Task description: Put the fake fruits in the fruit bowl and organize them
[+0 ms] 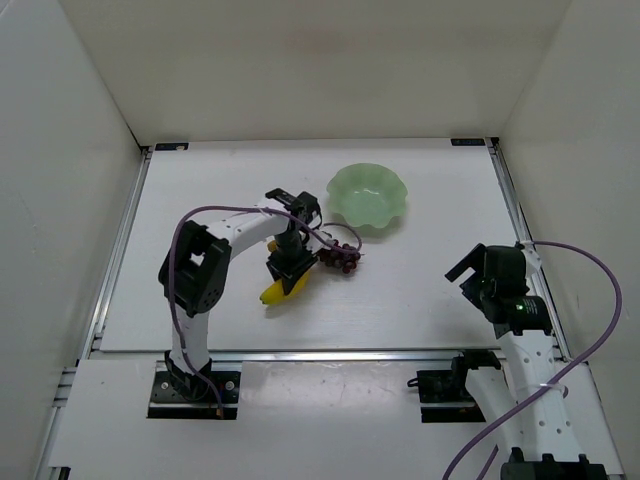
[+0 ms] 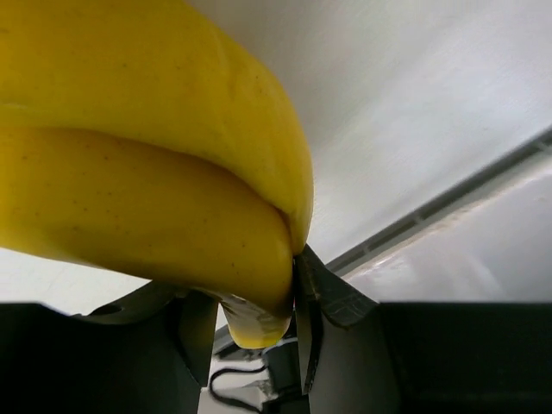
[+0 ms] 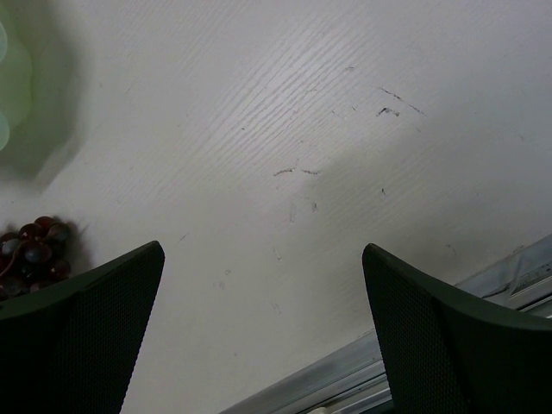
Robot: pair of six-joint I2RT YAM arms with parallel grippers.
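Left jaws are clamped on the banana bunch (image 1: 283,291), near-left of the fruit bowl (image 1: 368,195), with the grapes (image 1: 340,258) between them. Right jaws gape wide and empty, near-right of the fruit bowl.

The banana (image 2: 155,172) is smooth, faintly speckled satin plastic, the grapes (image 3: 34,254) glossy, the bowl (image 1: 368,196) translucent and shiny, the table (image 3: 285,129) matt white, finely grained, scuffed toward one o'clock.
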